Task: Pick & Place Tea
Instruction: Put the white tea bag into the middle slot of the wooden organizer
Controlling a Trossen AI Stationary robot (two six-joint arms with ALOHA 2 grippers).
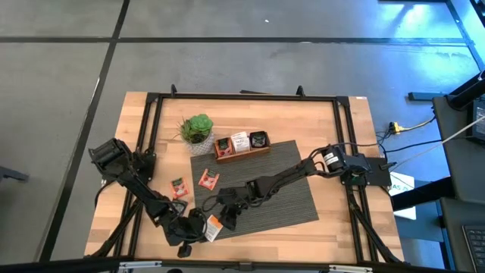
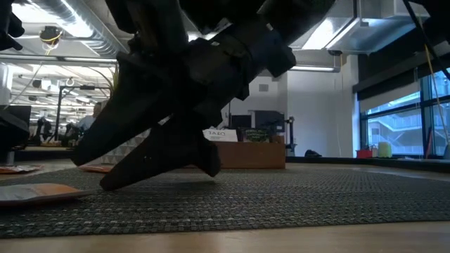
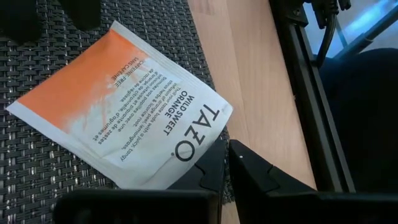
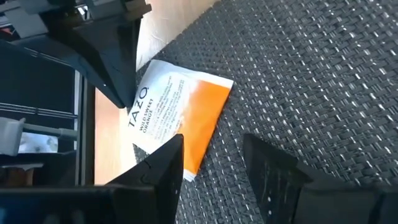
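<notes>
A white-and-orange tea sachet (image 3: 124, 106) printed TAZO lies on the dark woven mat (image 1: 280, 189) near the mat's near left corner (image 1: 214, 227). My left gripper (image 3: 224, 163) is shut at its printed end. My right gripper (image 4: 214, 168) is open and hovers low over the mat at the sachet's orange end (image 4: 208, 118). One of its fingers (image 4: 163, 163) is right beside that end; I cannot tell whether it touches. Two more orange-red sachets (image 1: 179, 187) (image 1: 208, 180) lie flat farther back. Others stand in the wooden tray (image 1: 242, 144). My left gripper pinches the sachet's edge at the TAZO-printed end (image 3: 198, 155) between its two fingers. The fingers come slanting down from the table's left side. The rest of the sachet lies flat on the mat, its orange end pointing away from the fingers.
A small potted plant (image 1: 197, 129) stands beside the tray at the back. Black frame rails (image 1: 148, 136) run along the table's sides. Bare wood (image 3: 249, 56) borders the mat next to the sachet. The mat's right half is free.
</notes>
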